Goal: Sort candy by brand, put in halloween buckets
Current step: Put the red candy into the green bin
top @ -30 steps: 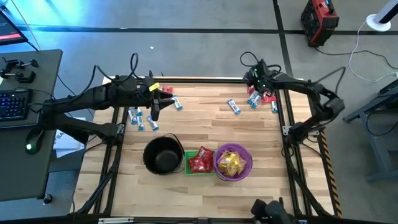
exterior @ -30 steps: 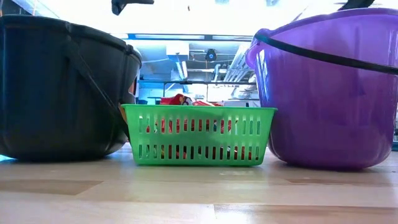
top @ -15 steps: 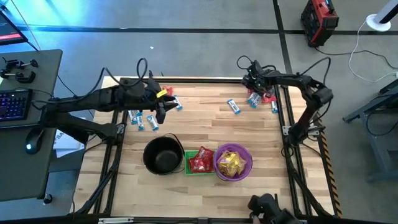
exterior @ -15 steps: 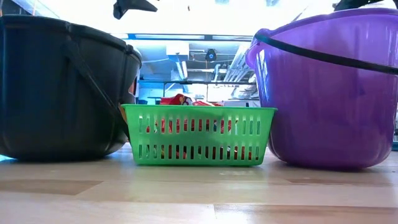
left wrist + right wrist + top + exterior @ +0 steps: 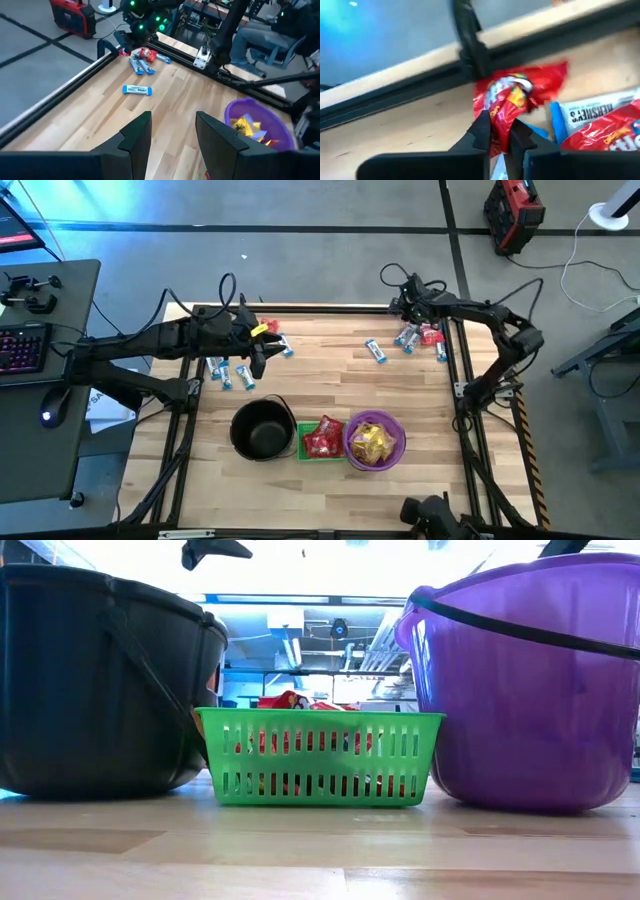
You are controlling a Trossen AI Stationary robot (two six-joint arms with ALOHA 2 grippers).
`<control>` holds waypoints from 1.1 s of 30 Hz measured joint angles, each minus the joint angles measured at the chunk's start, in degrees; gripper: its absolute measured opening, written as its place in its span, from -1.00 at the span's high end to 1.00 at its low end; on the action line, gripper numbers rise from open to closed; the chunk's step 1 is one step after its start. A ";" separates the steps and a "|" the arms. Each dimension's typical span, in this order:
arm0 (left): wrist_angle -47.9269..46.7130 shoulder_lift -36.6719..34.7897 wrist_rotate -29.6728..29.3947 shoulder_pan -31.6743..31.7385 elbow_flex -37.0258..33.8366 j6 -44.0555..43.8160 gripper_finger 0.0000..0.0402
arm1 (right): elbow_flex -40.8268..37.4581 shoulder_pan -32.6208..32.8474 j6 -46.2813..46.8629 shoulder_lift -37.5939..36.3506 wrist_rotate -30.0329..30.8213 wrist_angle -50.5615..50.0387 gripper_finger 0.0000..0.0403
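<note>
Two dark fingers of the right gripper (image 5: 501, 134) pinch a crinkled red candy wrapper (image 5: 520, 95).
Probably bound for the square green basket (image 5: 303, 452); left gripper (image 5: 172, 132) hangs open.

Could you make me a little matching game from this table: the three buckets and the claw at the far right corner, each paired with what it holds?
Things:
1. black pail
2. green basket
3. purple bucket
4. right gripper

Holds:
A. yellow-wrapped candy
B. one red-wrapped candy, pinched between the fingers
C. a heap of red-wrapped candies
D. no candy that shows from above

Pairs: 1-D, 2-C, 3-A, 4-B
</note>
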 joint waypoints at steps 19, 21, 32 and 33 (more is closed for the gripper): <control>0.02 -1.11 -2.42 4.86 0.00 9.59 0.28 | 0.00 46.79 -3.00 -20.08 -13.31 7.79 0.97; 0.02 -1.11 -2.36 5.13 0.00 9.59 0.28 | 0.00 54.16 -2.89 -18.83 -13.47 11.66 0.97; 0.02 -1.11 0.69 5.41 0.00 9.56 0.28 | 1.51 70.77 5.74 -8.26 -11.69 28.13 0.96; 0.02 -1.11 1.09 5.42 0.00 9.55 0.28 | 2.83 70.92 4.83 -7.02 -12.21 27.42 0.96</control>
